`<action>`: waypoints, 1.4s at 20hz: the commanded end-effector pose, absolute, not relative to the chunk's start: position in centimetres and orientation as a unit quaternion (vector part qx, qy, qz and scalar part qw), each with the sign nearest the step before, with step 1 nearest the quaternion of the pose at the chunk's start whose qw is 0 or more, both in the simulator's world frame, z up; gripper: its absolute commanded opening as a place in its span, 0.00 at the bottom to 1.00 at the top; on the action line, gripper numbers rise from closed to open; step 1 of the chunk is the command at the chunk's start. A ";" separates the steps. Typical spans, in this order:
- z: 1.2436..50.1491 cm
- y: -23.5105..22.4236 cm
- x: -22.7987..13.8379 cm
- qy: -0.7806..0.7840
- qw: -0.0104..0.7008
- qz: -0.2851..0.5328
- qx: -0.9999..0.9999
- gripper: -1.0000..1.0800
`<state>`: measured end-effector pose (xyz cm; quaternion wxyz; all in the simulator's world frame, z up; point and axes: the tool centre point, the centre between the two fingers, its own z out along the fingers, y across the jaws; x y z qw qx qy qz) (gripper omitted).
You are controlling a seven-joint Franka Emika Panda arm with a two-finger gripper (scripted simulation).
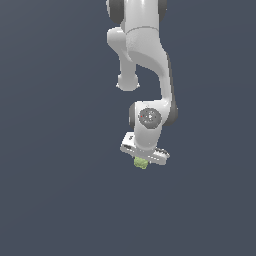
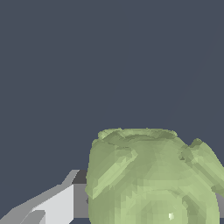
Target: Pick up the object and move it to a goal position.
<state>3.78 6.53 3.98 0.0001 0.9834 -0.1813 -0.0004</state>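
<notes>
Filling the lower middle and right of the wrist view, the lumpy yellowish-green round object [image 2: 153,179] sits gripped between the white gripper's [image 1: 142,161] fingers [image 2: 52,205]. The carry step seems underway; next, steady travel to the goal.

We see the white Franka arm [image 1: 145,55] reaching down from the top of the exterior view, its wrist bent toward a flat dark grey-blue floor [image 1: 50,200]. At its tip the gripper [image 1: 142,159] points downward, and the small lumpy yellowish-green object [image 1: 141,163] sits just beneath the white hand, touching it. We cannot tell from here how the fingers stand around it
</notes>
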 end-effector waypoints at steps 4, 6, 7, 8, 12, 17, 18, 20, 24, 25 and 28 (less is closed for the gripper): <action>3.9 6.5 3.8 -0.181 0.000 0.000 0.983 0.00; 3.9 6.5 3.8 -0.181 0.000 0.000 0.983 0.00; 3.9 6.5 3.8 -0.181 0.000 0.000 0.983 0.00; 3.9 6.5 3.8 -0.181 0.000 0.000 0.983 0.00; 4.1 6.5 3.8 -0.181 0.000 0.000 0.983 0.00; 5.6 6.7 3.9 -0.181 0.000 0.000 0.983 0.00; 6.1 6.7 3.9 -0.181 0.000 0.000 0.983 0.00; 7.4 6.8 3.9 -0.181 0.000 0.000 0.983 0.00; 10.7 7.1 4.0 -0.181 0.000 0.000 0.983 0.00; 11.7 7.2 4.0 -0.181 0.000 0.000 0.983 0.00; 15.0 7.5 4.2 -0.181 0.000 0.000 0.983 0.00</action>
